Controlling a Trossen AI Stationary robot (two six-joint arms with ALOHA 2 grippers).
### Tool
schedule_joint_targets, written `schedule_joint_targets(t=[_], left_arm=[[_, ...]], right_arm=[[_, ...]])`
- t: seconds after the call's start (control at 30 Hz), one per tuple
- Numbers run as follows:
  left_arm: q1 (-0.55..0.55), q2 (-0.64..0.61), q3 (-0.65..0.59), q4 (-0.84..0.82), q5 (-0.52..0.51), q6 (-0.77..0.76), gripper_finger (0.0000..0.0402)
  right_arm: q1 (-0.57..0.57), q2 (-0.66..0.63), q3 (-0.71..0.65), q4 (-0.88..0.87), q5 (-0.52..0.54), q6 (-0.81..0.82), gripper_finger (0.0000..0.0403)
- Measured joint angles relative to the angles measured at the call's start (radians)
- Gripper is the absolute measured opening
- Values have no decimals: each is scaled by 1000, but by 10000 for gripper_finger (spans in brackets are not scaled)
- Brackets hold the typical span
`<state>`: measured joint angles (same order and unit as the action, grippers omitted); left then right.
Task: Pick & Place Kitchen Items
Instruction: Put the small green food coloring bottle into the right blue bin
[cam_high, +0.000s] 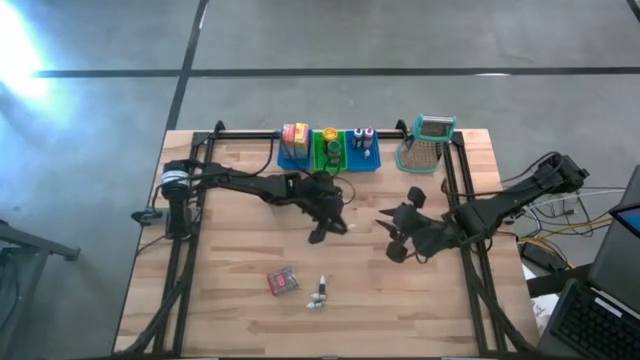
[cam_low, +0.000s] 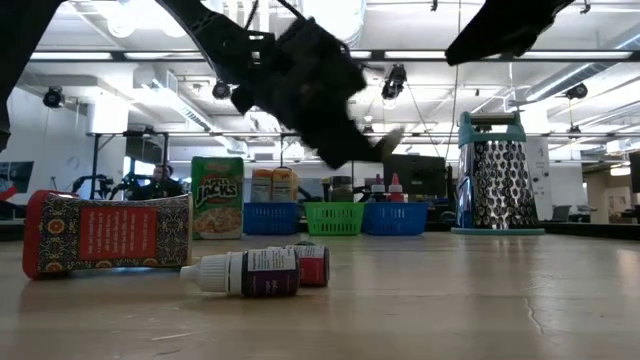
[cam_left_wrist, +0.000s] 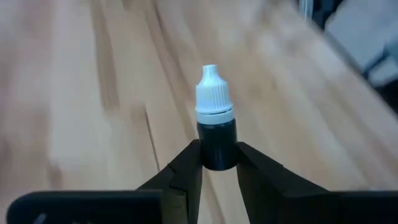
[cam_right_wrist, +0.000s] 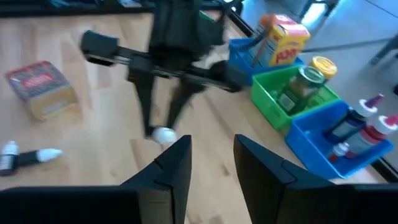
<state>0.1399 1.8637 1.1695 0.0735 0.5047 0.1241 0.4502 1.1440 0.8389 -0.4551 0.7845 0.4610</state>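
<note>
**Dropper bottle clamped above the table**

Though only a dark blur in the high view, the left gripper (cam_left_wrist: 217, 171) is seen by its wrist camera clamped on a dropper bottle (cam_left_wrist: 216, 127), ribbed white cap up, near the green bin (cam_high: 329, 152). Beside it, the right gripper (cam_right_wrist: 211, 155) is held narrowly parted, empty.

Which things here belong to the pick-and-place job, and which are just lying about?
Job: dropper bottle clamped in left gripper; red packet; three loose small bottles; yellow box, already binned; bins.
Lying about: grater. Right gripper waits nearby, open.
</note>
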Motion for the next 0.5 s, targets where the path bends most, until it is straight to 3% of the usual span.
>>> schedule_joint_targets(t=[0.23,0.5], left_arm=[[-23,-2,-41,405,-7,-97,94],[-75,-3,-58,510,-83,-23,94]], right_arm=[[58,-2,-12,48,-2,10,119],[67,-25,-13,72,-4,10,154]])
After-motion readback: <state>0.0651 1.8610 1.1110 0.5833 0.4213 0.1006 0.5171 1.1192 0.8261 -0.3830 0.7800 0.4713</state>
